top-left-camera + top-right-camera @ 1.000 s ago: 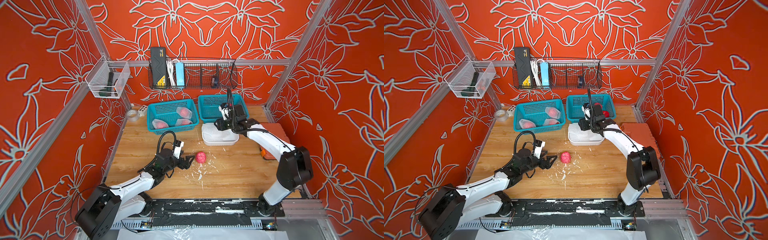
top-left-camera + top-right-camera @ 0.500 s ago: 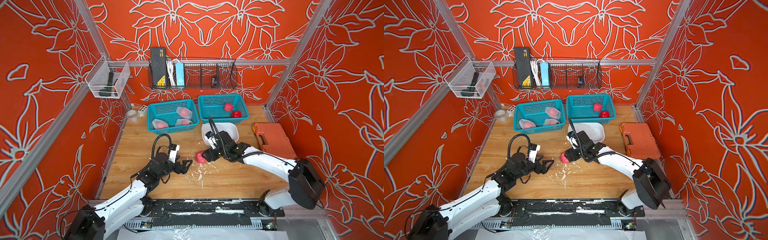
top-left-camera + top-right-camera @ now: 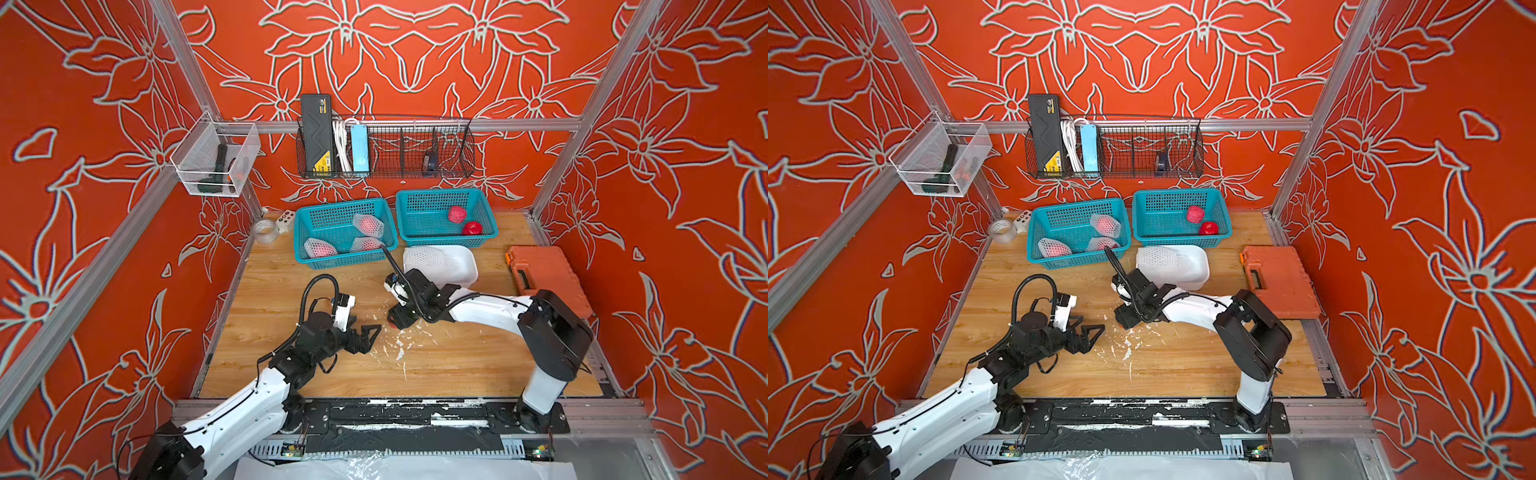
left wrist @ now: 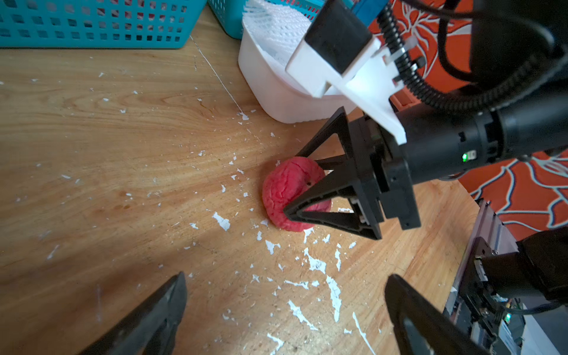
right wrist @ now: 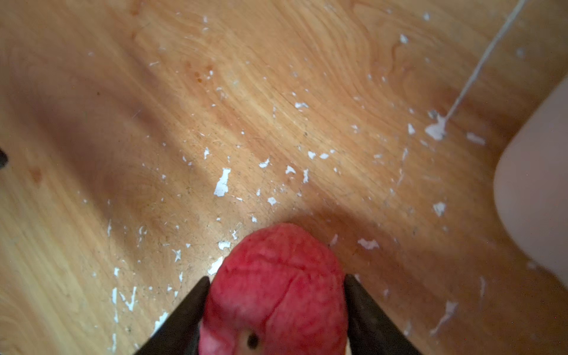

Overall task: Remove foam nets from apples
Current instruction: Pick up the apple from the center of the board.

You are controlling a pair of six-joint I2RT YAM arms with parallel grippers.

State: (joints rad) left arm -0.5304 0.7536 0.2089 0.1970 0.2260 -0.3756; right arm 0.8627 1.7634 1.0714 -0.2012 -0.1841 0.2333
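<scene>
A bare red apple (image 5: 276, 295) rests on the wooden table, and my right gripper (image 5: 276, 289) is shut on it, one black finger on each side. The left wrist view shows the same apple (image 4: 281, 187) between those fingers. From above, the right gripper (image 3: 395, 322) hides the apple. My left gripper (image 4: 285, 278) stands open and empty, a short way in front of the apple and to the left of it in a top view (image 3: 372, 332). Three apples in foam nets (image 3: 368, 224) lie in the left teal basket (image 3: 345, 262). Loose foam nets (image 3: 428, 259) fill the left part of the white tray (image 3: 467, 266).
The right teal basket (image 3: 446, 241) holds two bare apples (image 3: 457, 214). An orange case (image 3: 544, 274) lies at the right edge and a tape roll (image 3: 266, 230) at the back left. White foam crumbs (image 3: 399, 353) litter the table middle. A wire rack (image 3: 386, 149) hangs on the back wall.
My right gripper came from the white tray down to the bare apple and closed on it. The left gripper stayed open and drew back a little from the apple.
</scene>
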